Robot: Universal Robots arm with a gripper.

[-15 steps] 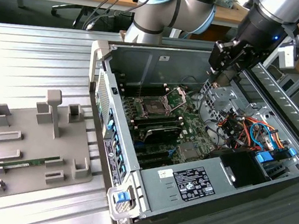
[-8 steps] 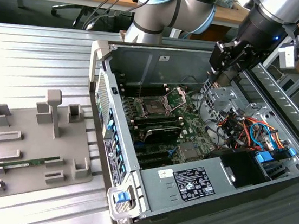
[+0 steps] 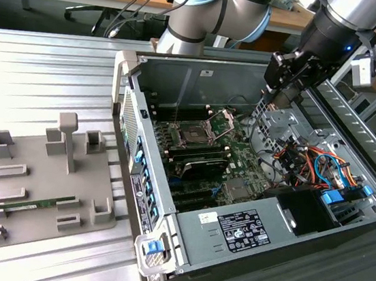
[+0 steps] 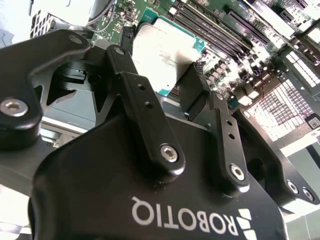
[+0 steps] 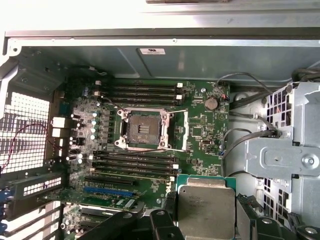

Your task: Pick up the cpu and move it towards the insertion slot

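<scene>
The arm point(image 3: 217, 14) has silver-grey tubes with pale blue joint caps and black cables trailing near its base. Its tool point(image 4: 170, 85) is matte black, with silver hex screws and white lettering on the body.

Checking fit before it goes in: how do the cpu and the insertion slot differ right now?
The cpu is held in the gripper above the board; the insertion slot sits fixed on it. The cpu shows a pale silvery lid; the slot is dark inside a metal frame, bracket open. Both are square.
</scene>
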